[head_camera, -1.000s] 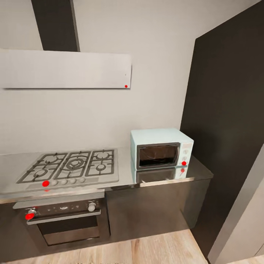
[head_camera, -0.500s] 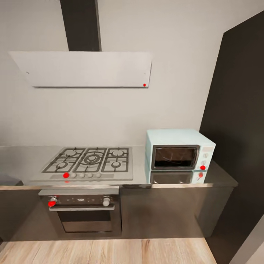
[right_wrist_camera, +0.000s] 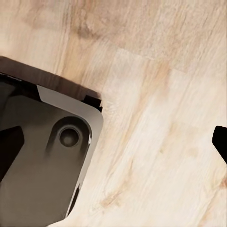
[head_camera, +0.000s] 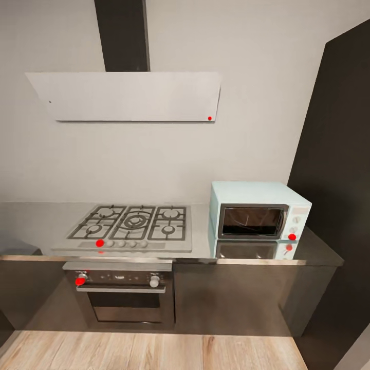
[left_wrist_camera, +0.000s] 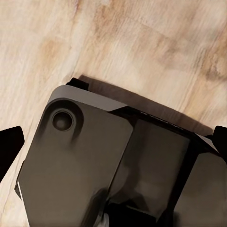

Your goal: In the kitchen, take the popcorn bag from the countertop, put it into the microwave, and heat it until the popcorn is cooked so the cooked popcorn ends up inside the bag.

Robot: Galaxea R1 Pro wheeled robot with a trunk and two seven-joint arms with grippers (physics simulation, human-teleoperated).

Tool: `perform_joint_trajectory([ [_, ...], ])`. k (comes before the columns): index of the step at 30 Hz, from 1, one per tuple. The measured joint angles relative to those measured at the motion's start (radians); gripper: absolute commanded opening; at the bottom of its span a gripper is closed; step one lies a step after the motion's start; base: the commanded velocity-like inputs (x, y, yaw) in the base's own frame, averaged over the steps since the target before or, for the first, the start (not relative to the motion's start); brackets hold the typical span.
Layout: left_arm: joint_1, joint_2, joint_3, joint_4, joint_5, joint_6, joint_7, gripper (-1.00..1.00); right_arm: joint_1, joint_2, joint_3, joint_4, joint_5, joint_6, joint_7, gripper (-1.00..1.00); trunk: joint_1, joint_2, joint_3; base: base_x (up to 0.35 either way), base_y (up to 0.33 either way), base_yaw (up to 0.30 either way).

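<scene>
Head view, left to right: hob (head_camera: 131, 228) set into the countertop (head_camera: 31, 226), oven (head_camera: 123, 295) below it, hood (head_camera: 128, 96) above. The microwave (head_camera: 258, 217) stands at the countertop's right end, door closed. Both wrist views face the wood floor (left_wrist_camera: 142, 42) over the robot base (left_wrist_camera: 80, 175); each gripper's fingertips sit wide apart at the frame edges.

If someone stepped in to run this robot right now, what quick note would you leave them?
Grippers: both wrist cameras look down at the wooden floor and the robot's dark base; open or shut cannot be told, and neither holds anything in view.
Things: the microwave stands shut at the right end of the countertop, beside the gas hob that sits above the built-in oven. No popcorn bag on the stretch of counter in view.
Done: nothing visible.
Left: find the bag, open the microwave, load it, heat.
</scene>
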State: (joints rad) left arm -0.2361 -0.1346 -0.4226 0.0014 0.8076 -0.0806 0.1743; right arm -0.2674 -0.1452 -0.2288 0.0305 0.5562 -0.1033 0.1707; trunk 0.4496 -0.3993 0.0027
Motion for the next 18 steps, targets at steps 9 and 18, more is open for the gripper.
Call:
perform_joint_trajectory([
  [9, 0.000, 0.002, 0.000, -0.001, -0.005, 0.001, -0.002, 1.00, 0.000, 0.005, 0.000, -0.004, 0.006, 0.012, 0.001, 1.00, 0.000, 0.000, 0.000, 0.000, 0.000, 0.000],
  [18, 0.000, 0.002, -0.002, -0.001, -0.006, 0.000, -0.002, 1.00, -0.001, 0.004, -0.068, -0.155, -0.052, 0.008, 0.006, 1.00, 0.000, 0.000, 0.000, 0.000, -0.016, 0.000],
])
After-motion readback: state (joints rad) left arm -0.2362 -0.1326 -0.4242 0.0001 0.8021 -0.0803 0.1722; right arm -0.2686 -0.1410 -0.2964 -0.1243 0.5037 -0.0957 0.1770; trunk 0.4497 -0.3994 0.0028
